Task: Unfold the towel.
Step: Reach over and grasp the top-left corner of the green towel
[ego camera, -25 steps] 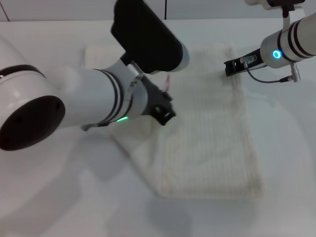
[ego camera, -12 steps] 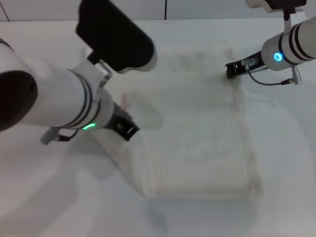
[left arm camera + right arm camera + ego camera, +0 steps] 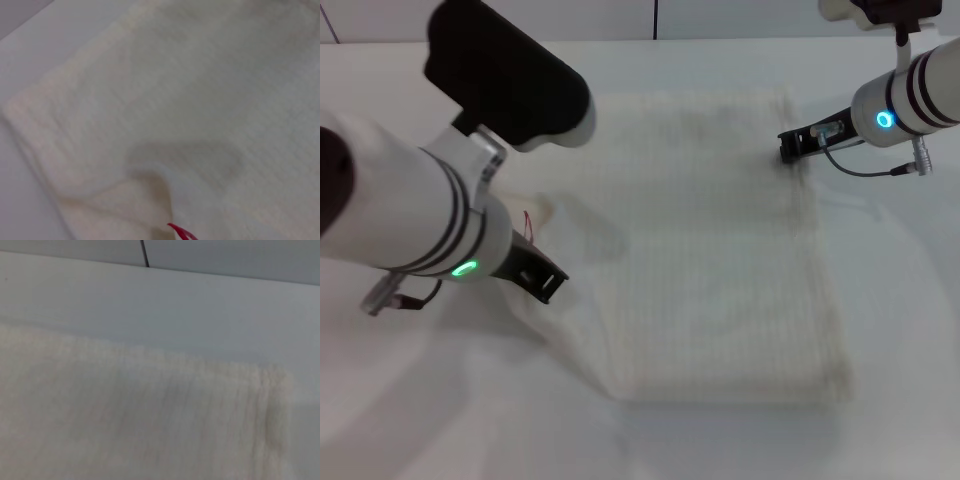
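Note:
The towel [image 3: 720, 250], cream-white and ribbed, lies on the white table, partly spread. My left gripper [image 3: 544, 283] is at the towel's left side, shut on the top layer's edge and holding it just above the table. The small red tag [image 3: 528, 222] shows on the lifted corner beside my left wrist. The left wrist view shows the raised fold [image 3: 160, 175] with the red tag [image 3: 181, 232] at its tip. My right gripper [image 3: 788, 146] rests at the towel's far right edge. The right wrist view shows the towel's edge [image 3: 150, 410] close up.
The white table [image 3: 880, 330] runs all around the towel. A wall with a dark seam [image 3: 654, 18] stands behind the table's far edge.
My left gripper has moved left and toward me, drawing the towel's top layer and red tag with it, so more towel lies spread. The right arm has stayed in place.

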